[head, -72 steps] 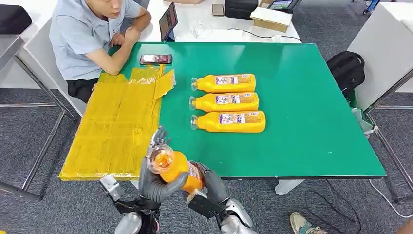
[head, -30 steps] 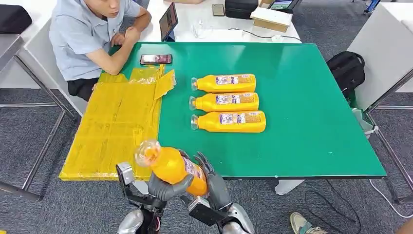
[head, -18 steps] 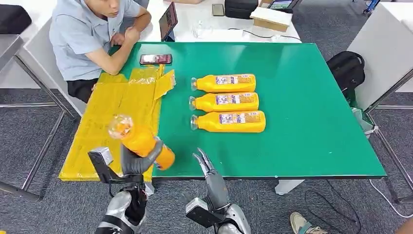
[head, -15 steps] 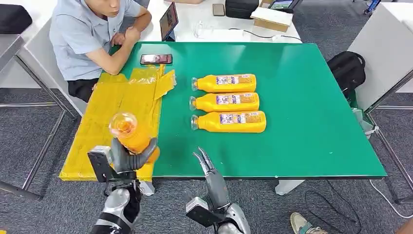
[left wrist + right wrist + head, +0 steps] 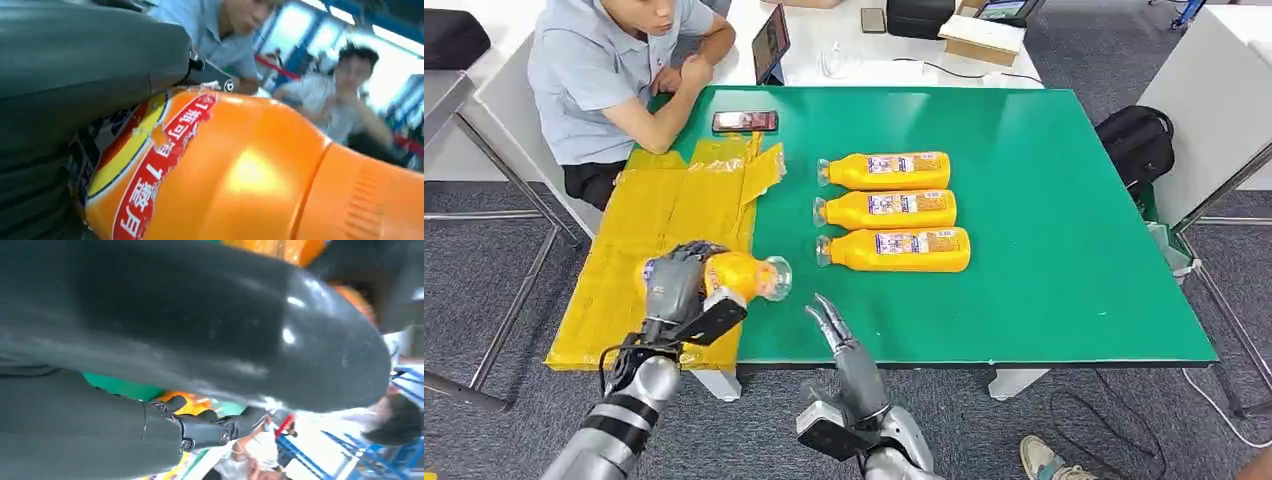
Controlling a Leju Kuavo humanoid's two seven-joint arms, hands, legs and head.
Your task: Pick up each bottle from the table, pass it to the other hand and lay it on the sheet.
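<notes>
Head view: left hand (image 5: 672,283) grasps an orange bottle (image 5: 742,274) lying sideways over the yellow sheet (image 5: 659,250) at the worktop's (image 5: 1044,250) near left edge; right hand (image 5: 836,328) released, fingers spread.

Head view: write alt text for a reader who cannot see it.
The robot's left hand holds an orange juice bottle sideways over the yellow sheet, while its right hand hangs open. Three more bottles lie on the green table; a person sits beside it.
</notes>
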